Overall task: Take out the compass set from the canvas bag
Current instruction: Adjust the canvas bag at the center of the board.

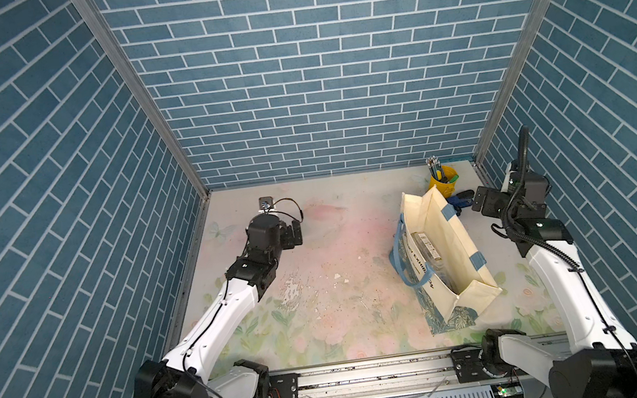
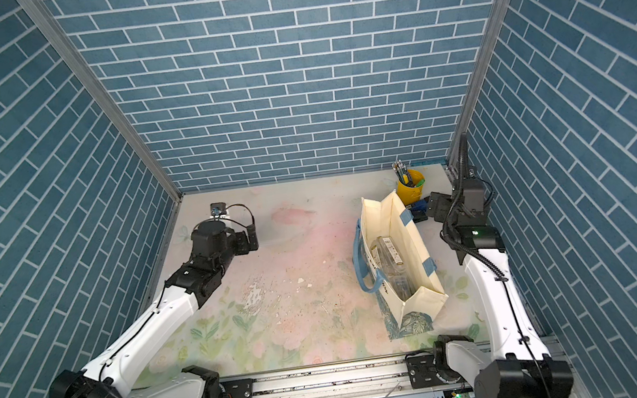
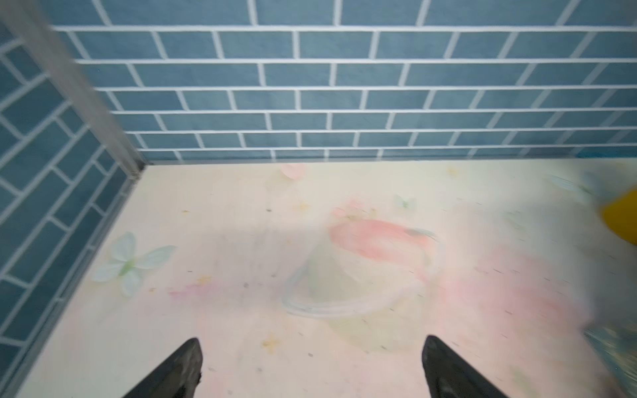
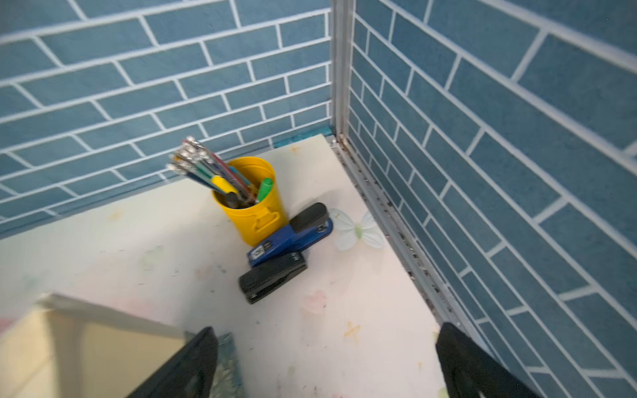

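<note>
Robot lab cell, blue brick-print walls (image 1: 307, 85), floral tabletop (image 1: 346, 238), arms (image 1: 223, 311) on rail (image 1: 375, 373)

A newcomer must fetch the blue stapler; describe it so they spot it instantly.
Look in the table's far right corner, where a yellow pen cup stands. Two staplers lie beside it; the blue stapler is nearer the cup, blue-bodied with a black top, unlike the all-black stapler alongside.

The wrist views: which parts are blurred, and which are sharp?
Left wrist view: the wall is fairly sharp, the yellow pen cup at the edge is smeared, a soft shadow lies on the mat. Right wrist view: the yellow pen cup, blue stapler and black stapler are sharp; the canvas bag corner is blurred.
</note>
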Controlling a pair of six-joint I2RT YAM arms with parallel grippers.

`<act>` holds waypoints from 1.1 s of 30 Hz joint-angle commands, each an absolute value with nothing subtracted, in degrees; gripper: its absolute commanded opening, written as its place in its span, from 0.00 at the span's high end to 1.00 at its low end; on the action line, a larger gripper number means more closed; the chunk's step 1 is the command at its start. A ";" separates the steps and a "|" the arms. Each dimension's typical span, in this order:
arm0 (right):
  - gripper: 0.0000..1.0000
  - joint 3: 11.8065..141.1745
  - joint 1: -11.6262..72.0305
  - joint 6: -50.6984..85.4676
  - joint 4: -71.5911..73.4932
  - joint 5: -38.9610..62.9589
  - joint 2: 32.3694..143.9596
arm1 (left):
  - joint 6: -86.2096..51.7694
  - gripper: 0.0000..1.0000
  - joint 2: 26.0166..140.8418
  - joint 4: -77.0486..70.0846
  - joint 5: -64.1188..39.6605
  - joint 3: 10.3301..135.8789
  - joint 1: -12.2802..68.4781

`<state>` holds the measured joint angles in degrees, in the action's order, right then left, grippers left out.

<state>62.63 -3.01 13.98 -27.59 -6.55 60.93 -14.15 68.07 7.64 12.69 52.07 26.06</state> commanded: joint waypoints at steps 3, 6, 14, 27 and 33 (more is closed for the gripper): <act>0.04 68.10 0.93 19.95 -48.55 7.89 61.87 | -26.12 0.00 70.68 19.14 4.17 58.69 34.00; 0.07 68.62 6.01 19.26 -50.76 8.03 63.23 | -26.22 0.00 73.42 19.90 -2.59 62.03 35.28; 0.31 69.26 9.37 19.14 -53.61 5.36 67.28 | -27.77 0.00 77.87 22.76 -11.16 67.66 36.67; 0.87 68.71 11.87 21.01 -51.82 5.36 68.47 | -26.48 0.02 91.69 41.64 -12.73 93.53 50.87; 0.94 66.11 12.33 21.61 -49.22 5.36 66.97 | -31.05 0.04 99.68 41.31 -16.03 99.87 55.04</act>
